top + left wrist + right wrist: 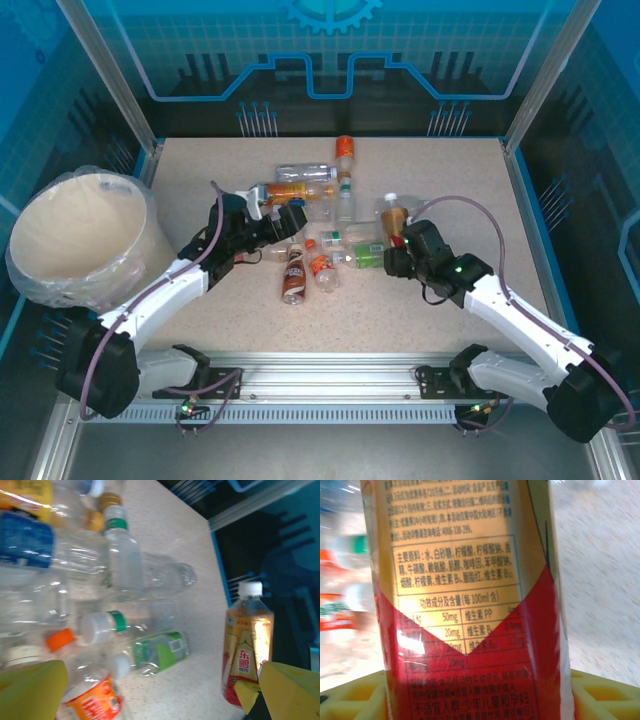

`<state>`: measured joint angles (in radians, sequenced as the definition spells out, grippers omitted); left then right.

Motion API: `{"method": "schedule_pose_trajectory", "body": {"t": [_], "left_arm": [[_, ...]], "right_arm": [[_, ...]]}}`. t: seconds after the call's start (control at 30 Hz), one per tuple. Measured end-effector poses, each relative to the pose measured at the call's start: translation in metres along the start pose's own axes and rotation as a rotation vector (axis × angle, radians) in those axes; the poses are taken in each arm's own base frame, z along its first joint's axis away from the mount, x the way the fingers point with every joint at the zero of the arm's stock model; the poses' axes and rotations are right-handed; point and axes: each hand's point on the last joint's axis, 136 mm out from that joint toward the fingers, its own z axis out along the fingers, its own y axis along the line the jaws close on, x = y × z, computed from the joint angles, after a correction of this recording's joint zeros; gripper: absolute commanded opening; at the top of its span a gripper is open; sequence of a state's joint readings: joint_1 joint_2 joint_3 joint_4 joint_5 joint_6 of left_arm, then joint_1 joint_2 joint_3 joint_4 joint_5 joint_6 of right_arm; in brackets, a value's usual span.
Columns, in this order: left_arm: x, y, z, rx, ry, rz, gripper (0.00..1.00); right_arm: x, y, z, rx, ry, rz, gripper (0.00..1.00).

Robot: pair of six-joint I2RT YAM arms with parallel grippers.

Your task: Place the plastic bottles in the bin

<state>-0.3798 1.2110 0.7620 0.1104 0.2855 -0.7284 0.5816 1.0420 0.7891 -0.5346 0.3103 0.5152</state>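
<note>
My right gripper (480,700) is clamped on the upright gold-and-red bottle (470,580), which stands at 3 o'clock of the bottle cluster (320,225) at the centre of the table (450,320). My left gripper (160,680) is spread wide and holds nothing, at 9 o'clock of the cluster. The bin (60,215) stands at the table's 9 o'clock side.
</note>
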Motion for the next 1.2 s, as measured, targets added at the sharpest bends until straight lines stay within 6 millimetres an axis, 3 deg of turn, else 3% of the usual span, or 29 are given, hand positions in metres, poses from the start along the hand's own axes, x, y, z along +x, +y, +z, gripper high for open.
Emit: {"method": "schedule_pose_trajectory", "body": {"t": [0.2, 0.37, 0.63, 0.83, 1.0, 1.1, 1.2], "left_arm": [[0.007, -0.037, 0.004, 0.127, 0.005, 0.054, 0.99], [0.024, -0.049, 0.011, 0.150, 0.043, 0.054, 0.99], [0.026, -0.073, 0.014, 0.227, 0.024, 0.067, 0.99], [0.025, -0.069, 0.020, 0.184, 0.002, 0.054, 0.95], [0.023, -0.065, 0.022, 0.144, -0.007, 0.029, 0.70], [0.019, -0.067, 0.021, 0.134, -0.015, 0.029, 0.60], [0.016, -0.068, 0.021, 0.127, -0.025, 0.036, 0.56]], "right_arm": [[-0.013, 0.061, -0.007, -0.240, -0.057, -0.110, 0.47], [-0.013, 0.105, -0.015, -0.398, -0.082, -0.177, 0.47], [-0.023, 0.152, -0.024, -0.511, -0.099, -0.237, 0.48], [-0.036, 0.168, -0.029, -0.538, -0.129, -0.256, 0.49], [-0.032, 0.171, -0.021, -0.534, -0.115, -0.275, 0.52], [-0.033, 0.173, -0.020, -0.541, -0.123, -0.292, 0.60], [-0.036, 0.175, -0.021, -0.550, -0.133, -0.296, 0.75]]}}
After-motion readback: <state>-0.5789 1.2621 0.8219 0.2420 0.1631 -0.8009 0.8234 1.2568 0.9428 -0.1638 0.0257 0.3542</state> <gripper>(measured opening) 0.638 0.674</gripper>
